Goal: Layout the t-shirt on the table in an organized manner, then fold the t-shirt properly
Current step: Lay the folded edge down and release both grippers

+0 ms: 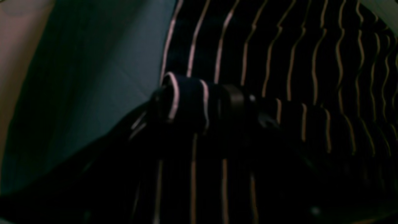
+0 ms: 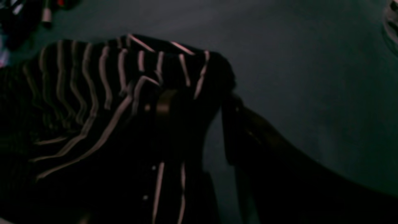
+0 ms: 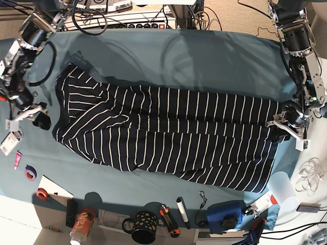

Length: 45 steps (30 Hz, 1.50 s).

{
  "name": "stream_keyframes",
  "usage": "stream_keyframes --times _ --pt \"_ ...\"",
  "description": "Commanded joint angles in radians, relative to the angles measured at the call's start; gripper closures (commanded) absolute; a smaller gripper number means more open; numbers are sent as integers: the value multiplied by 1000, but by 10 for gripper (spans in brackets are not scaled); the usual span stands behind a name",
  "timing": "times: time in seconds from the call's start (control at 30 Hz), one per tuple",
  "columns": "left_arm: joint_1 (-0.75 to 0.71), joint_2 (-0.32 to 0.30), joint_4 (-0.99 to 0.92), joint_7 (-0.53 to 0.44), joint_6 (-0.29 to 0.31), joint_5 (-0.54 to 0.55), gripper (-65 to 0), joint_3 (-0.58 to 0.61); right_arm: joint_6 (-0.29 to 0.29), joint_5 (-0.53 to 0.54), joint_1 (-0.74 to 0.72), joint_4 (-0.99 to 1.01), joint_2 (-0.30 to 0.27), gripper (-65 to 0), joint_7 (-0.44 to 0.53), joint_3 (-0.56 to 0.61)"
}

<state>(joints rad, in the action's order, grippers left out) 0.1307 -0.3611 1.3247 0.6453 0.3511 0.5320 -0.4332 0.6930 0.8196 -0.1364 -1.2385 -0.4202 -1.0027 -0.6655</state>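
Both pincers, left gripper (image 3: 280, 127) and right gripper (image 3: 42, 121), are part open near opposite ends of the soft striped t-shirt (image 3: 163, 135) on the smooth teal table (image 3: 204, 61).

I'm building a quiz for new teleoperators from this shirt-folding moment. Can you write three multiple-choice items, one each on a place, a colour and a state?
1. Where does the left pincer meet the t-shirt in the base view?
A. its right end
B. its middle
C. its left end

2. What colour is the table cover?
A. red
B. teal-blue
C. white

3. How does the shirt lie?
A. in a tight ball
B. hanging off the table
C. stretched lengthwise across the table

Answers:
1 A, the left pincer sits at the shirt's right end.
2 B, teal-blue cloth surrounds the shirt.
3 C, it spans between the left pincer and the right pincer.
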Motion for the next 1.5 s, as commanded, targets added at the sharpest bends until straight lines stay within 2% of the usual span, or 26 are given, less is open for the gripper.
stream_keyframes --times 0.0,0.1,0.2,0.3,0.33,0.4,0.57,0.73,0.97,1.33,1.47 --pt "21 -27 26 -5 7 50 -258 -6 5 56 -20 -27 -33 -229 9 -26" --pt "21 -35 74 58 66 127 -258 -41 5 115 -19 -79 -35 -229 -47 -114" --pt "16 -35 164 171 114 180 -249 -134 5 171 -18 -134 -38 -229 -114 -235" --pt "13 -36 252 313 128 260 -232 -267 5 237 -5 -151 -68 -229 -211 -330" --pt "13 -39 274 356 150 285 -232 -312 5 252 8 -151 -80 -229 -235 -353" --pt "-5 -71 291 414 179 353 -232 -374 5 264 46 -151 -102 -229 -269 -380" --pt "-128 -145 291 454 178 442 -232 -408 5 265 186 -151 -106 -229 -290 -388" --pt "-248 -151 291 447 179 441 -232 -408 5 273 310 -151 -34 -229 -300 -387" --pt "-354 -151 291 405 201 440 -232 -408 5 386 383 -151 61 -229 -344 -368" --pt "-369 -151 290 401 201 407 -232 -410 5 404 383 -151 66 -230 -348 -114" --pt "-369 -151 290 402 200 407 -232 -410 5 412 383 -151 66 -230 -367 -68"
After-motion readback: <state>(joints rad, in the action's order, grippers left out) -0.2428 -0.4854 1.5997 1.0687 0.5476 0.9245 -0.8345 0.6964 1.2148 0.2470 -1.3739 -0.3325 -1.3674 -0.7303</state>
